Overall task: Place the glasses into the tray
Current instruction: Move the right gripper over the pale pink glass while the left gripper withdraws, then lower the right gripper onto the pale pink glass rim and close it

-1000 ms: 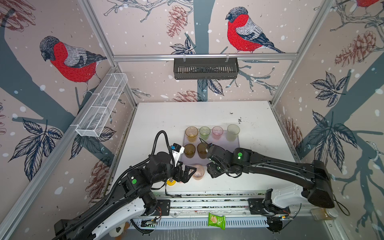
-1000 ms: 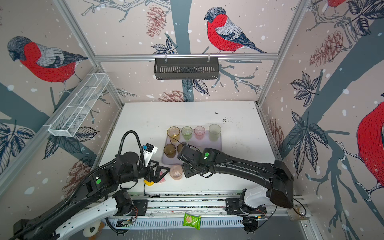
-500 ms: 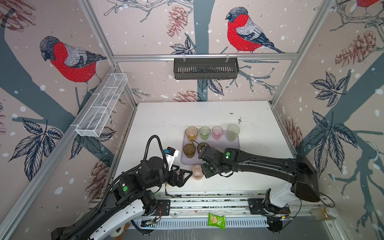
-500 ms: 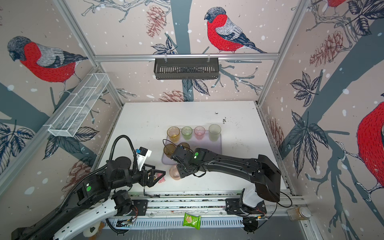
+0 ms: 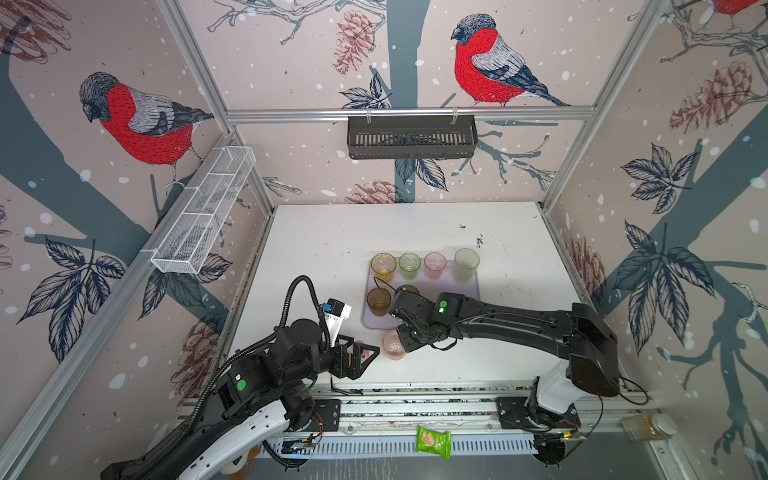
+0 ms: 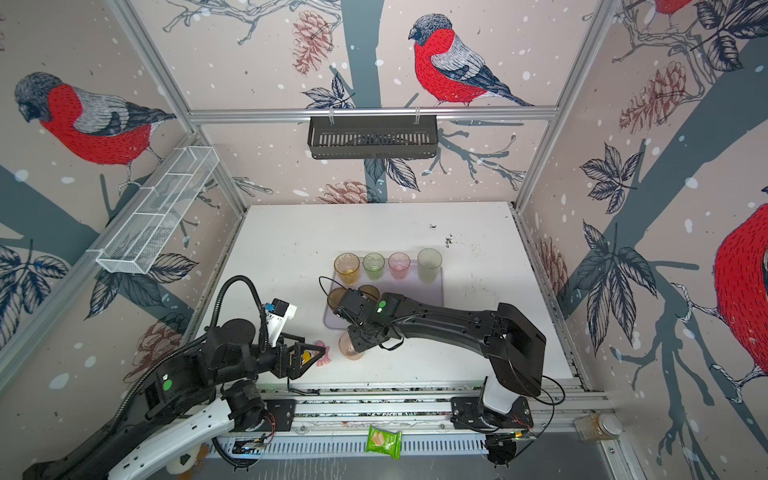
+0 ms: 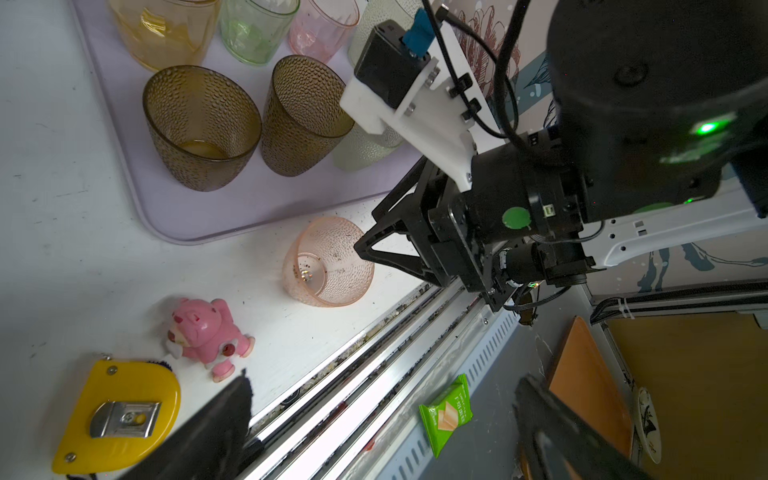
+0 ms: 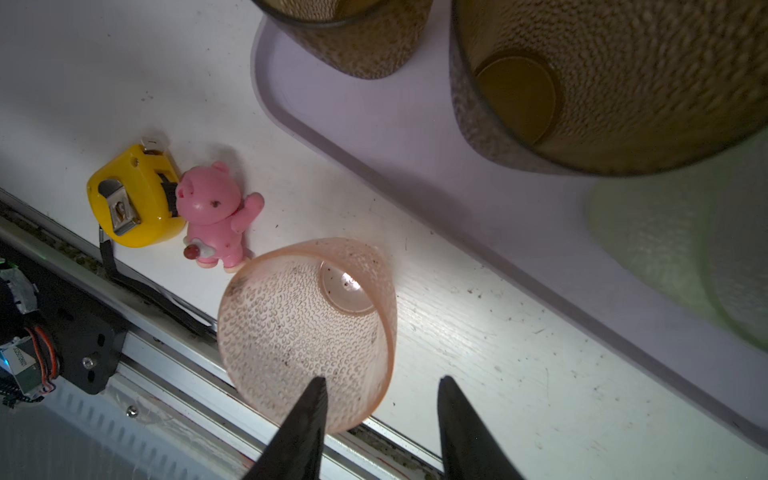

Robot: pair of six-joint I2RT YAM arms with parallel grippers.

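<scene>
A pink dimpled glass [image 8: 307, 324] stands upright on the white table just in front of the tray, also seen in both top views [image 5: 392, 345] [image 6: 349, 347]. My right gripper [image 8: 380, 380] is open astride its rim, one finger inside the glass and one outside, with a gap to the wall. The pale-lavender tray [image 5: 461, 291] holds amber [image 5: 383, 266], green [image 5: 409, 266], pink [image 5: 435, 265] and frosted [image 5: 466, 265] glasses in a back row, two brown glasses [image 7: 199, 124] [image 7: 303, 116] in front, and a pale green one [image 8: 685, 249] behind my right wrist. My left gripper [image 5: 365, 357] is wide open, to the pink glass's left.
A pink toy figure [image 7: 208, 332] and a yellow tape measure [image 7: 120, 411] lie near the table's front edge, left of the pink glass. The metal front rail [image 7: 374, 374] runs close by. A green snack packet [image 5: 433, 441] lies below it. A black basket [image 5: 411, 137] and a white mesh basket [image 5: 203, 216] hang on the walls.
My right gripper has slid left and down onto the pink glass, and its jaws have narrowed. My left gripper has drawn back a little toward the front left, still wide open.
</scene>
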